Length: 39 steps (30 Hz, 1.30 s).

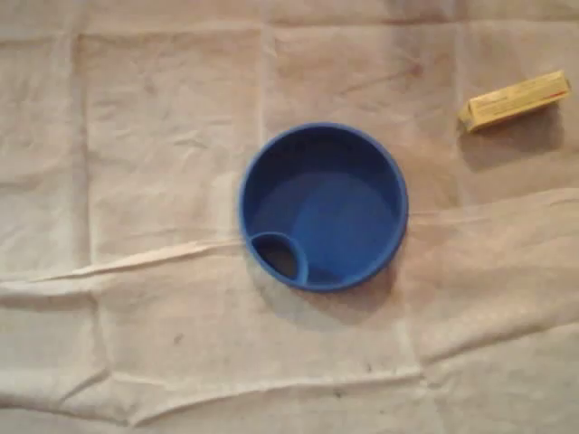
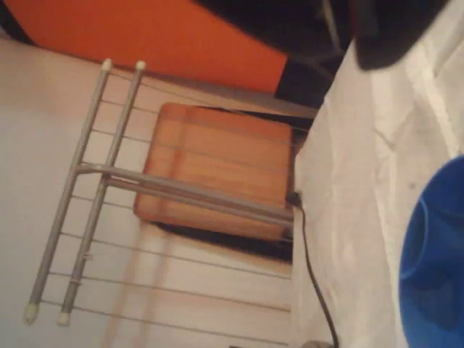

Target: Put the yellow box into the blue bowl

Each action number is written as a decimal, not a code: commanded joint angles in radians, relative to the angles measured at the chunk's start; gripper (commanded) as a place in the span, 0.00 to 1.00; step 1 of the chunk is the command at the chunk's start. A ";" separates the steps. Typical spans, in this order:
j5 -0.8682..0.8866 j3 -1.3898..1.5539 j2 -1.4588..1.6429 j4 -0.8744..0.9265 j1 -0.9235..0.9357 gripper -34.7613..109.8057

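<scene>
In the overhead view a yellow box (image 1: 514, 100) lies flat on the cloth at the upper right, tilted a little. A round blue bowl (image 1: 323, 206) sits in the middle, with nothing in it, a small walled-off pocket inside its lower left rim. Box and bowl are well apart. The wrist view catches a slice of the blue bowl (image 2: 437, 254) at its right edge, on the white cloth.
A creased white cloth (image 1: 145, 271) covers the table. In the wrist view the table edge (image 2: 304, 217) drops off to a floor with a wooden stool (image 2: 217, 170) and a metal drying rack (image 2: 87, 188); a black cable (image 2: 315, 283) lies on the cloth.
</scene>
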 commanded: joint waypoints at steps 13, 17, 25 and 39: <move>0.008 -0.005 0.043 -0.012 0.002 0.24; 0.008 -0.005 0.043 -0.012 0.000 0.24; 0.006 -0.005 0.043 -0.012 -0.002 0.24; 0.005 0.014 -0.011 -0.038 -0.003 0.24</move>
